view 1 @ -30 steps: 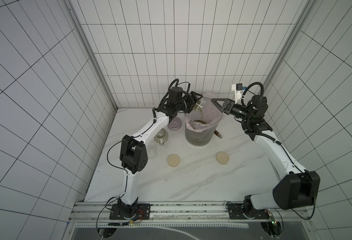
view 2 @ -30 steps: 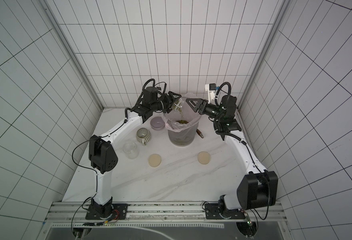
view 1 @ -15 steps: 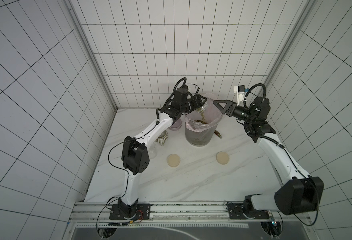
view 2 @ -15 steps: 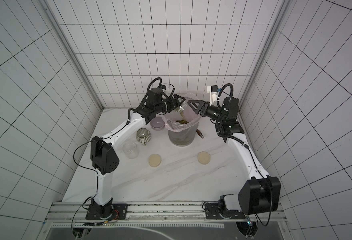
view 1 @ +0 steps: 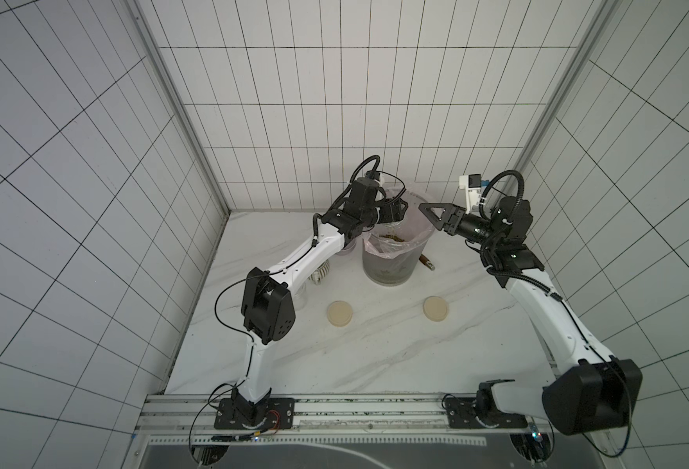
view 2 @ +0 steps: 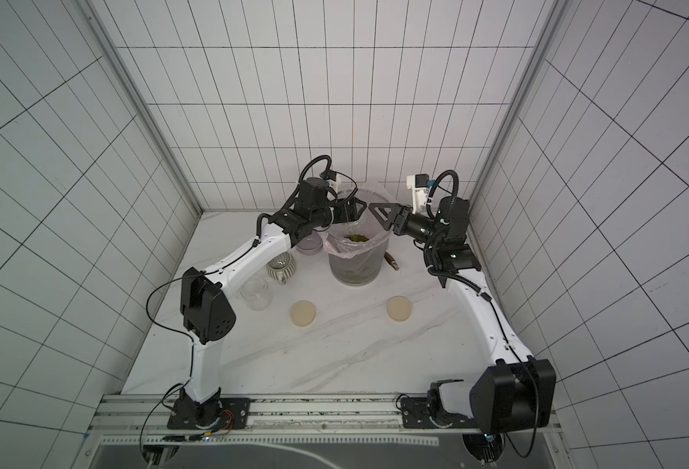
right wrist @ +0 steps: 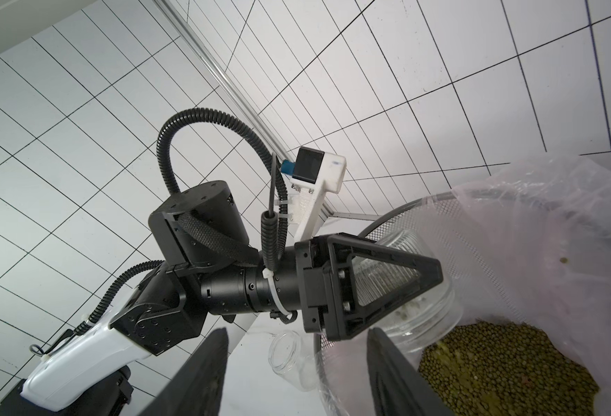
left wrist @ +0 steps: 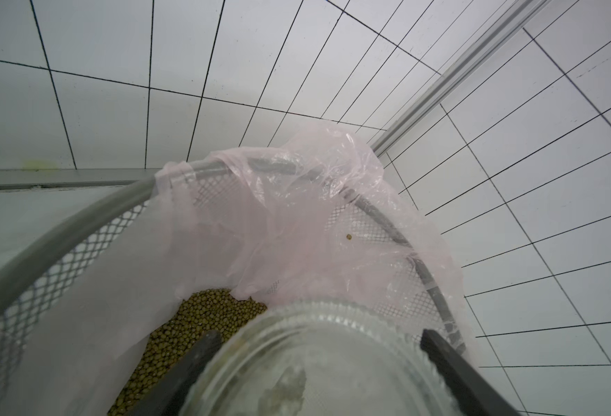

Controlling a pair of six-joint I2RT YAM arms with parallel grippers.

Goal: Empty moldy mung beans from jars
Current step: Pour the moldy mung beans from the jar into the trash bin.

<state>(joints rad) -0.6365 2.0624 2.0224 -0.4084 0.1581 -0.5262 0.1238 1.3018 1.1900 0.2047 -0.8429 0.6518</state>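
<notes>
Two jars to keep track of. The jar [left wrist: 315, 363] that matters is up in the air, squeezed between the fingers [left wrist: 192, 363] of the left pincer [view 1: 397, 210]. It's tipped over so its mouth points down into the grey mesh bin [view 1: 387, 264]. Through the glass it looks pretty much empty, just a few bits stuck inside.

The mung beans [right wrist: 505, 360] sit in a heap inside the bin's pink liner [left wrist: 297, 216], right below the jar's mouth. One stray bean is clinging higher up on the plastic.

The second jar [view 2: 256, 293] stands upright on the worktop [view 2: 334, 357] with no lid on and looks empty. It's near the left arm's elbow and just beside a ribbed mug [view 2: 281, 268]. The two beige lids [view 1: 339, 313] [view 1: 435, 309] lie flat on the worktop in front of the bin, well apart from each other.

The right pincer [view 1: 428, 212] hangs at the bin's rim, across from the left one, jaws spread and nothing between them.

Other bits: a purplish bowl [view 2: 308, 245] sits behind the mug. A brown-handled thing [view 2: 391, 260] lies just beside the bin on the right arm's side, too small to tell what it is.
</notes>
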